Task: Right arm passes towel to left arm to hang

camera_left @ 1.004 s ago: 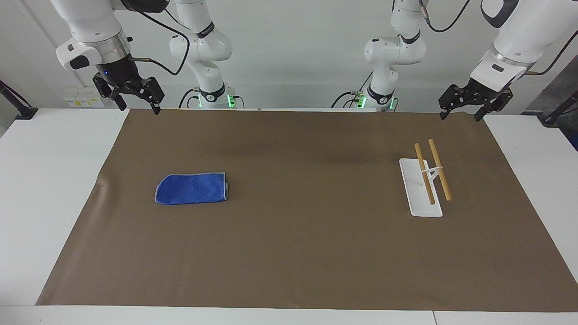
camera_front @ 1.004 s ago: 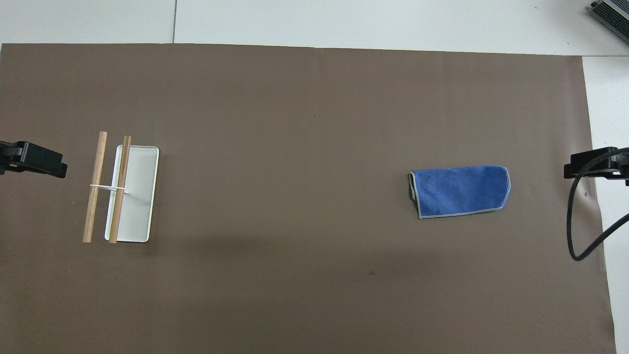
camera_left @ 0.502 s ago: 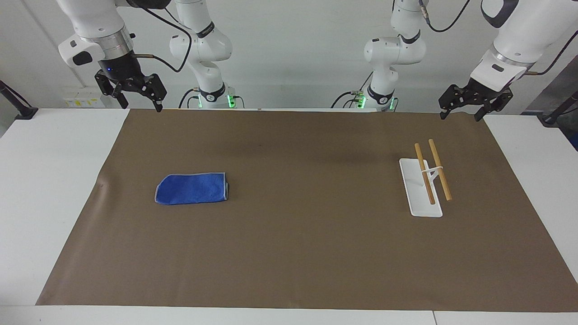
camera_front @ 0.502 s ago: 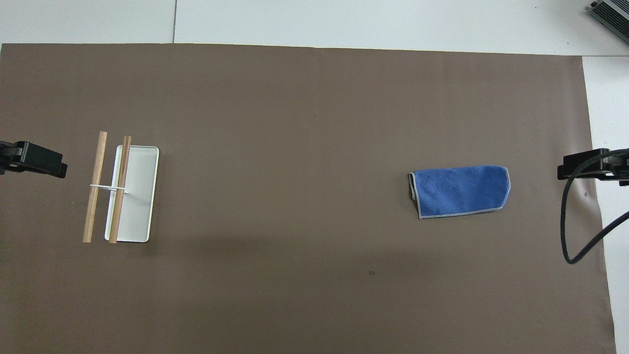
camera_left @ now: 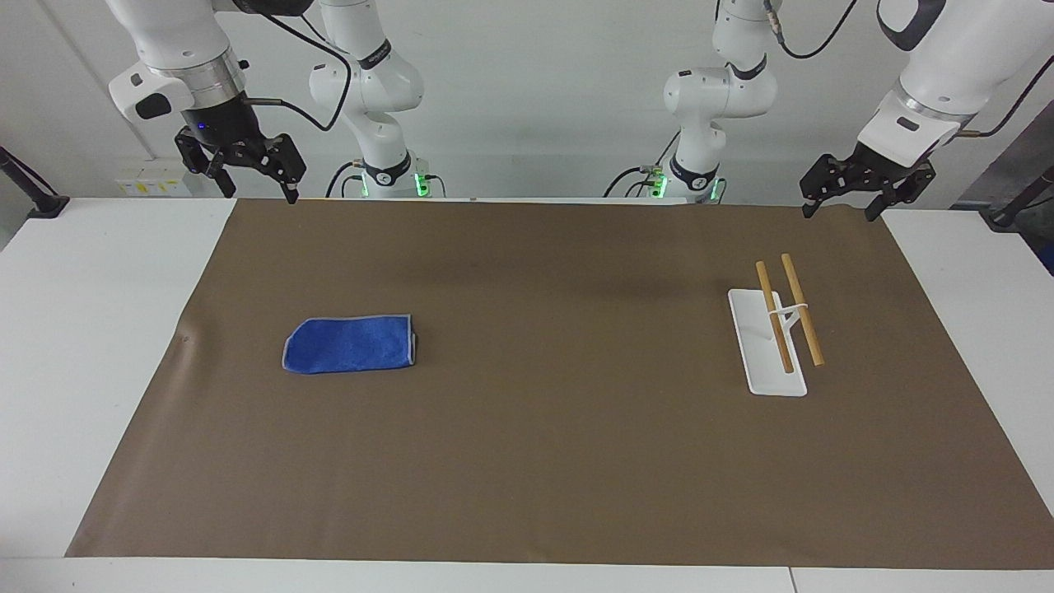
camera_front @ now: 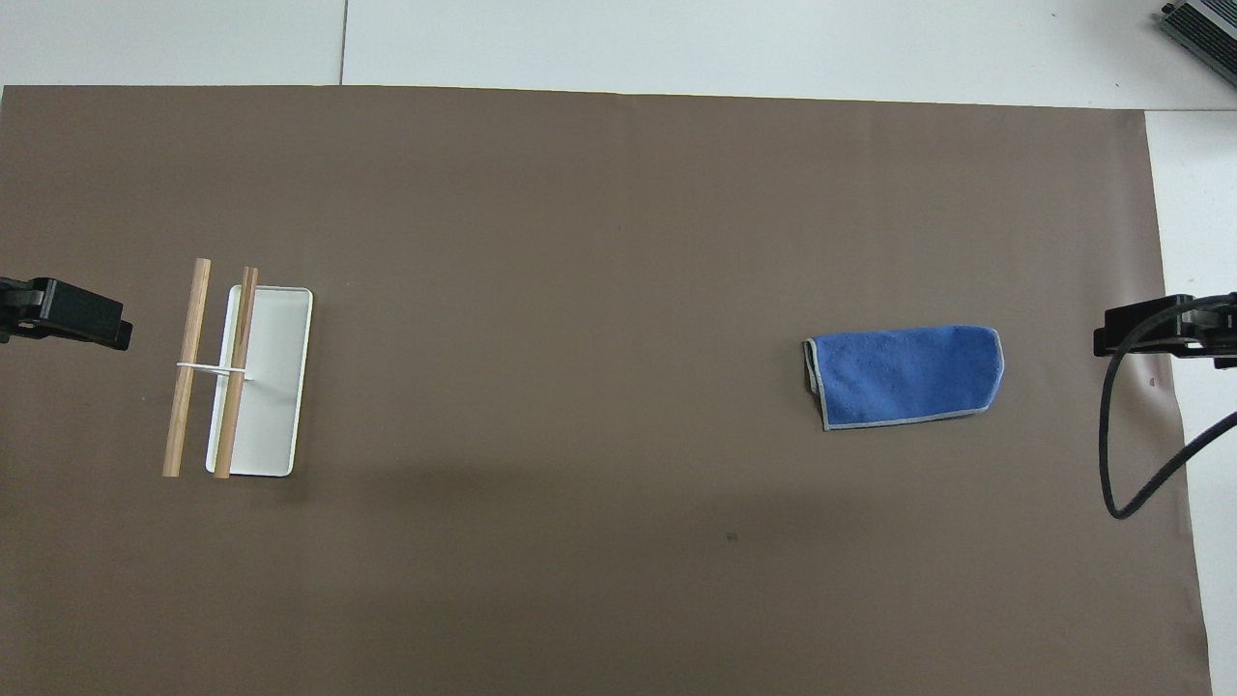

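Task not yet started as far as I can see. The towel [camera_left: 348, 343] lies flat and folded on the brown mat [camera_left: 543, 461], toward the right arm's end of the table, untouched. The right gripper [camera_left: 257, 196] is raised over the middle of the mat's short side, at that same end, jaws spread and empty; nothing is between its fingers. The left gripper [camera_left: 843, 212] hangs over the middle of the mat's side at the left arm's end, also spread wide and empty, and I read that arm as waiting. The rack [camera_left: 767, 346], a white base with two wooden rods [camera_left: 789, 311] held above it, stands toward the left arm's end, well apart from the towel; both rods are bare. In the overhead view only the tips of the two grippers show at the picture's sides, the towel [camera_front: 904, 375] near the right one. Remaining, by my reckoning: everything. Right arm has to descend and pinch the towel, lift, carry toward mid-table, hand over, then left arm drapes it on a rod.
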`<state>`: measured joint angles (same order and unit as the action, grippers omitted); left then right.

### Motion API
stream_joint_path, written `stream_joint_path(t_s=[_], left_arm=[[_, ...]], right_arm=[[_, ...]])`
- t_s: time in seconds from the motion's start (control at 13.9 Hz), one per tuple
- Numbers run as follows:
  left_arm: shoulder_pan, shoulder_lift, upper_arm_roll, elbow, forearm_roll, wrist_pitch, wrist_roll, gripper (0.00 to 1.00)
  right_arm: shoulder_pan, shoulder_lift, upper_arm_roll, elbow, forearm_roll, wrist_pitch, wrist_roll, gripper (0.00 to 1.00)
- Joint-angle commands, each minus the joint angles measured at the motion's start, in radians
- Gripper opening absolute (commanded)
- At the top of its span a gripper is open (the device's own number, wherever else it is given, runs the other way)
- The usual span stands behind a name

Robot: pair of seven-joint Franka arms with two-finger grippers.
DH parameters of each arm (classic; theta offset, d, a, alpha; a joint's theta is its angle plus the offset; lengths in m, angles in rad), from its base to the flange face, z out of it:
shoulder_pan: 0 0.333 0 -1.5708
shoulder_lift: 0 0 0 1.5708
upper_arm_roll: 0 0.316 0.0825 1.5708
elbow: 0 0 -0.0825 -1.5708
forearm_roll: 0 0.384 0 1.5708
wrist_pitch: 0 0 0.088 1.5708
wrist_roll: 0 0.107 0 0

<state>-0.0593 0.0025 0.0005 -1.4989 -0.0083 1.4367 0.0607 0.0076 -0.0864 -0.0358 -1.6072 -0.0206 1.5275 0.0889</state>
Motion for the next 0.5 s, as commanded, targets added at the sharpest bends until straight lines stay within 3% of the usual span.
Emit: stream_joint_path(t_s=[0.0,0.22,0.43], left_arm=[[0.003,-0.018,0.001,-0.018,0.016,-0.009,0.007,1.00],[0.003,-0.018,0.001,-0.018,0.016,-0.009,0.007,1.00],[0.003,-0.018,0.001,-0.018,0.016,-0.009,0.007,1.00]], right_arm=[[-0.015,-0.026,-0.004,-0.048,0.007,0.022,-0.040,1.00],[-0.029,-0.026,-0.004,-0.170,0.008,0.187,-0.129,1.00],[-0.038,0.023,-0.006,-0.247,0.013,0.346,-0.171,1.00]])
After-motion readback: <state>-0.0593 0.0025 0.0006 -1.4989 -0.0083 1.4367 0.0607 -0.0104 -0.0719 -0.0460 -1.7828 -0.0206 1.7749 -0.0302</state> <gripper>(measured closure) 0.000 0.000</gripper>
